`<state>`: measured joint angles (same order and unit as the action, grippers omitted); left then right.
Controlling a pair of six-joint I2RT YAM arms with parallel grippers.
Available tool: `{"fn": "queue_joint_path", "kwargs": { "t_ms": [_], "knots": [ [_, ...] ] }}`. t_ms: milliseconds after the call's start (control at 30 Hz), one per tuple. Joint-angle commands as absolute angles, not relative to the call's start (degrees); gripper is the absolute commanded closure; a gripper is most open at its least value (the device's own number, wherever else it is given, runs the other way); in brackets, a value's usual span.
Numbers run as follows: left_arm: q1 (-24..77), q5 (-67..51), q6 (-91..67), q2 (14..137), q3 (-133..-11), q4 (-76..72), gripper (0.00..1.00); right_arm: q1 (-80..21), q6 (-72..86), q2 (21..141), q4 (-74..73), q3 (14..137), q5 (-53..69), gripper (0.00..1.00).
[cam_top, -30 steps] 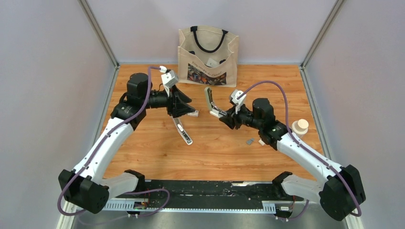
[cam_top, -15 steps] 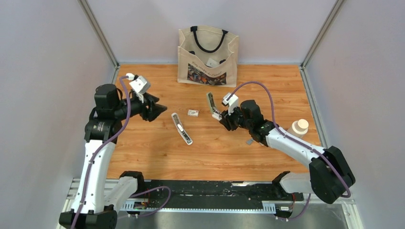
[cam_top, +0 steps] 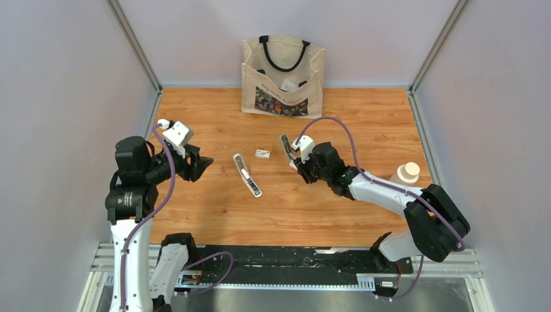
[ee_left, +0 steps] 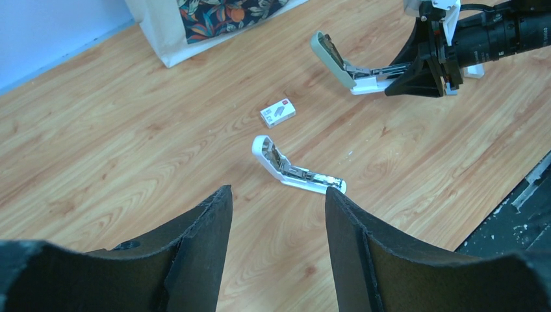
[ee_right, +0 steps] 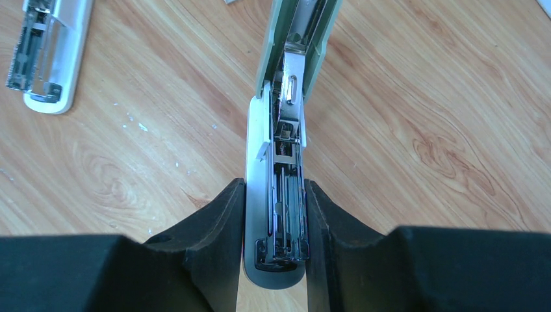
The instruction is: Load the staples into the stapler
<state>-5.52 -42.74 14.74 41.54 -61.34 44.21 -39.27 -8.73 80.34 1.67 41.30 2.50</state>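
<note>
- I see my right gripper [ee_right: 274, 195] with jaws clamped on the green stapler [ee_right: 292, 84], lid hinged up.
- My left gripper [ee_left: 278, 208] has jaws wide, off to the left of the white stapler [ee_left: 295, 174], which lies open.

No wording legible anywhere, a line of dark lettering on the front of the canvas tote bag [cam_top: 282, 78] too small to make out, a red mark on the small white box [ee_left: 277, 112] lying on the desk [cam_top: 364, 117] (logo or label, cannot tell which)
</note>
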Motion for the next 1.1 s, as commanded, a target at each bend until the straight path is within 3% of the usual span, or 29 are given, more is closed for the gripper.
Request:
{"fn": "queue_joint_path", "kwargs": {
  "t_ms": [0,1067],
  "knots": [
    [-6.24,-41.22,16.00,40.61,-60.56,45.97,0.37,-40.69,-10.19,81.82,6.68,44.12,-3.60,1.00],
    [-6.59,-43.07,14.68,41.40,-60.38,44.83,0.37,-43.68,-10.20,93.34,4.84,49.30,-11.34,1.00]
  ]
}}
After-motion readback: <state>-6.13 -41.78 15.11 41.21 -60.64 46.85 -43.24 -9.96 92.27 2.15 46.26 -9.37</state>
